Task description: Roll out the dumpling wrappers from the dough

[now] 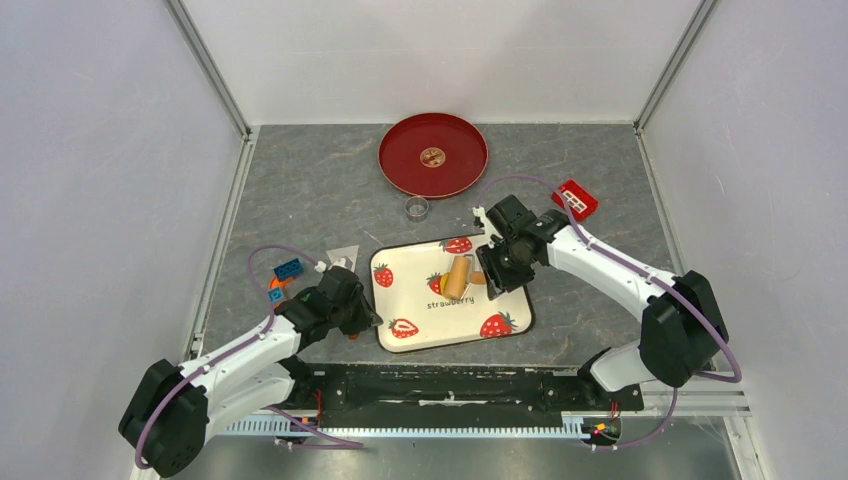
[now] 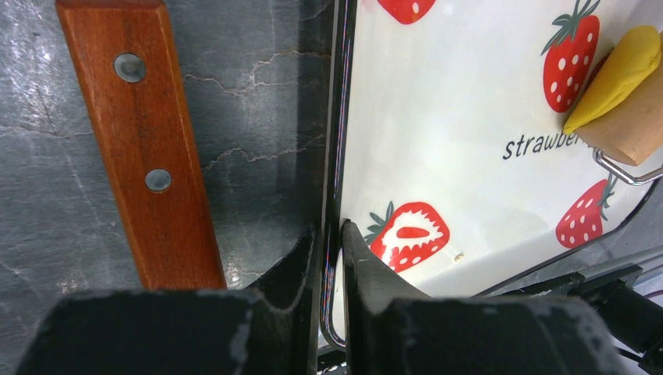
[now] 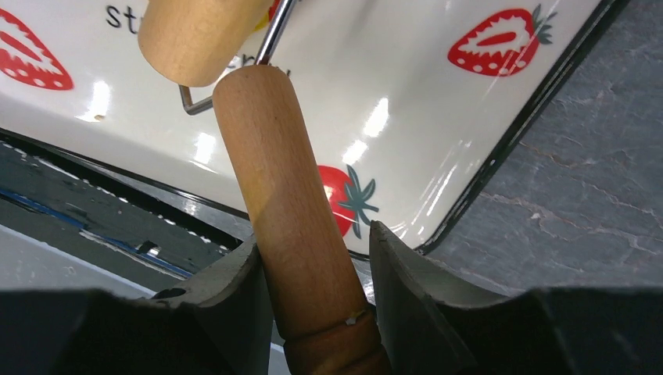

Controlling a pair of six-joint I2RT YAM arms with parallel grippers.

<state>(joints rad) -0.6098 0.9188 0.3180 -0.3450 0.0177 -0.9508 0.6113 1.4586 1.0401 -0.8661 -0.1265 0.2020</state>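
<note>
A lump of yellow dough (image 2: 618, 70) lies on the white strawberry tray (image 1: 410, 285), pressed under the wooden roller (image 1: 460, 274). My right gripper (image 1: 497, 264) is shut on the roller's wooden handle (image 3: 293, 203). The roller drum (image 3: 195, 35) rests over the tray (image 3: 438, 94). My left gripper (image 2: 328, 234) is shut on the tray's left rim (image 2: 336, 156), one finger on each side of it. In the top view it (image 1: 357, 312) sits at the tray's left edge. A small round yellowish emblem is printed in the middle of the red plate (image 1: 400, 165).
A metal ring cutter (image 1: 417, 208) stands between the plate and the tray. A red block (image 1: 575, 198) lies at the right. A blue block (image 1: 287, 268) and a clear scraper (image 1: 343, 255) lie at the left. A riveted wooden handle (image 2: 145, 148) lies beside the tray.
</note>
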